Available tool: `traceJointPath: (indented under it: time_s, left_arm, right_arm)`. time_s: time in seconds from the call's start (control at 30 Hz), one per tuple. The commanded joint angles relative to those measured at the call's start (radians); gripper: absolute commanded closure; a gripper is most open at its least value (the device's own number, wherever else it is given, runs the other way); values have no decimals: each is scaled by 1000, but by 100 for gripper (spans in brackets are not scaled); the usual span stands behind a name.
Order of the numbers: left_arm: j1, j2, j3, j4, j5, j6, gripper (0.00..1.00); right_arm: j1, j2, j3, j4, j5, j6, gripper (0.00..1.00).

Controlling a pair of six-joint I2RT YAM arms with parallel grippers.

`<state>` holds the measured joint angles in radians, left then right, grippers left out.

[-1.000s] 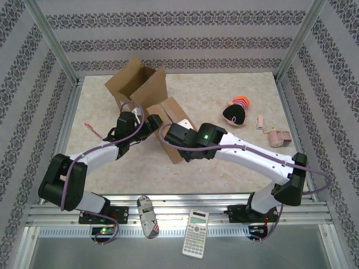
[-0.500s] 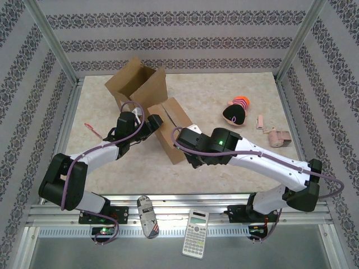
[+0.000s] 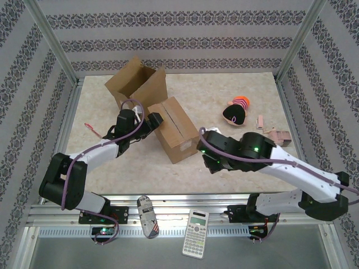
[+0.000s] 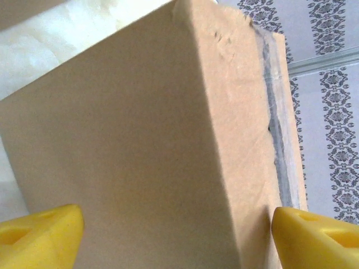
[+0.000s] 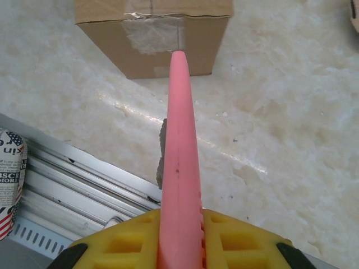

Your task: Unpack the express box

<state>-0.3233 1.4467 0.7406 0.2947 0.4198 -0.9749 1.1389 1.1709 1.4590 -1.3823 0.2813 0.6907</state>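
express box [image 3: 173,128] is taped. right gripper [image 5: 180,227] clamps pink blade [image 5: 179,129]; keep it shallow along seam [image 5: 152,29]. left gripper [image 4: 176,235] gapes.

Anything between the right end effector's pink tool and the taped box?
Nothing visible. The pink tool, held in the right end effector, points at the taped box's near end over bare table. The left end effector straddles the box's far side, off that path.

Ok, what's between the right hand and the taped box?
The pink tool gripped by the right hand, its tip pointing at the taped box over bare tabletop, seen in the right wrist view.
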Motion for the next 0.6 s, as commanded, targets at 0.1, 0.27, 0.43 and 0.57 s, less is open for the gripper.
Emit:
traceJointPath:
  time_s: [0.1,0.27,0.43,0.57]
  left_arm:
    - [15,-157,158,-303,32,177,9]
    - [16,-303,253,-659,-153,281,12]
    - [31,-299,283,-880,-306,309,58]
    - [78,-201,265,-860,-347,308,97]
  right_arm:
    - [-61,-119,-87,-29,71,44,100]
    - [-137,-187,-159,-13,141,43,100]
    - [-204,-170,-230,31,250,48,100]
    - [-229,-125,-266,93,289,53,100]
